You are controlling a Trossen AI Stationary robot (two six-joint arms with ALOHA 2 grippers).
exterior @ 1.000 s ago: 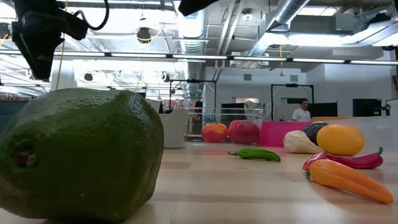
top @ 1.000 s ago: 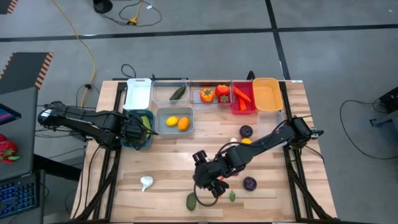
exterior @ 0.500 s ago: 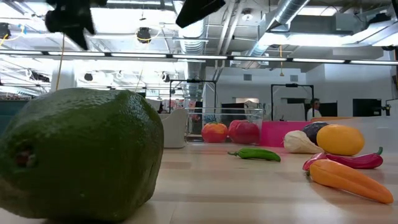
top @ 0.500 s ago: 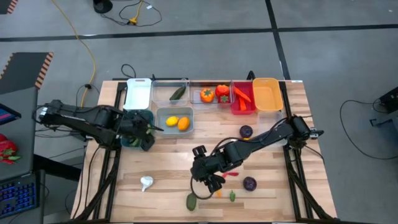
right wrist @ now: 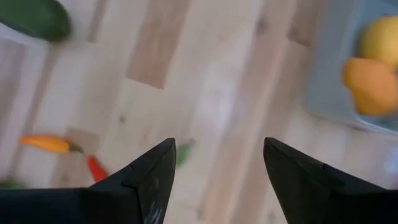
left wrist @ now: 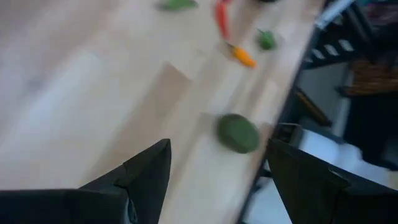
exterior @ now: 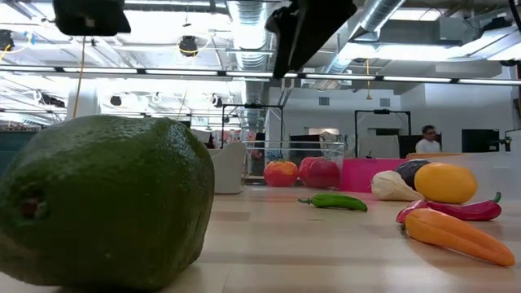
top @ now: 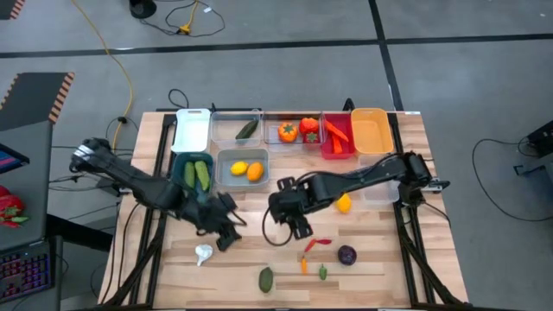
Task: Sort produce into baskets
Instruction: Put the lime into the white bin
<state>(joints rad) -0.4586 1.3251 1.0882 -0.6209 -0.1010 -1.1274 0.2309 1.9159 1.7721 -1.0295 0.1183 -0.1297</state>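
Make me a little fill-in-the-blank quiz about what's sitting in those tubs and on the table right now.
1. The teal basket holds two green ____.
2. The orange basket holds ____ pieces of produce.
3. The white garlic lies on the bare wood nearest the ____ end effector, whose fingers are open.
4. The right end effector, open and holding nothing, hovers just above the red ____ on the table.

Missing words: cucumbers; no; left; chilli

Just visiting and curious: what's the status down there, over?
Left end effector open, empty, near white garlic bulb. Right end effector open, empty, mid-table. Round purple ball unsorted. Nothing in the way.
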